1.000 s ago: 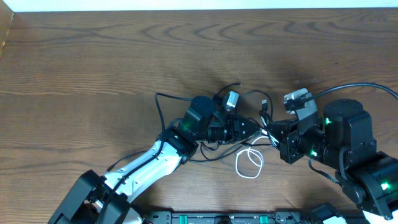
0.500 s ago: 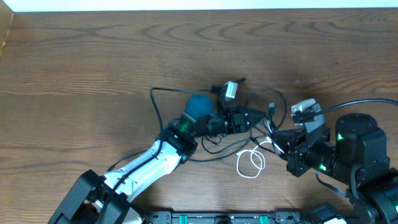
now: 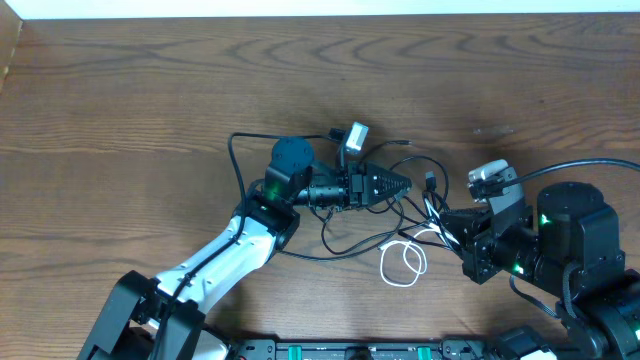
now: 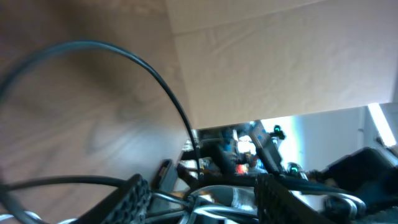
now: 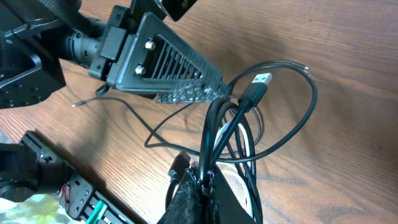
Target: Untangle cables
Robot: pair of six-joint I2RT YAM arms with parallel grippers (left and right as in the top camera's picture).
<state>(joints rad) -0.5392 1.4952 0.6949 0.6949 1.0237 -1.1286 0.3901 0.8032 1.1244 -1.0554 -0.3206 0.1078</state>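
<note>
A tangle of thin black cables (image 3: 438, 163) and a white loop (image 3: 402, 262) lies on the wooden table between my two grippers. My right gripper (image 3: 447, 222) is shut on a bunch of black strands (image 5: 214, 134), which rise from its fingertips (image 5: 202, 177). A USB plug (image 5: 261, 81) sticks out of the bunch. My left gripper (image 3: 400, 185) points right, with its tip (image 5: 219, 93) just short of the same bunch. In the left wrist view its jaws (image 4: 202, 186) stand apart with several strands and a silver plug between them.
The left arm's own thin black wire (image 3: 235, 160) loops out to the left of its wrist camera (image 3: 352, 135). A black rail with green parts (image 3: 350, 351) runs along the front edge. A cardboard edge (image 3: 8, 50) stands at the far left.
My left gripper has drawn back up and to the left and levelled out. My right gripper has pulled right and down with its strands. The black loops between them have spread wider.
</note>
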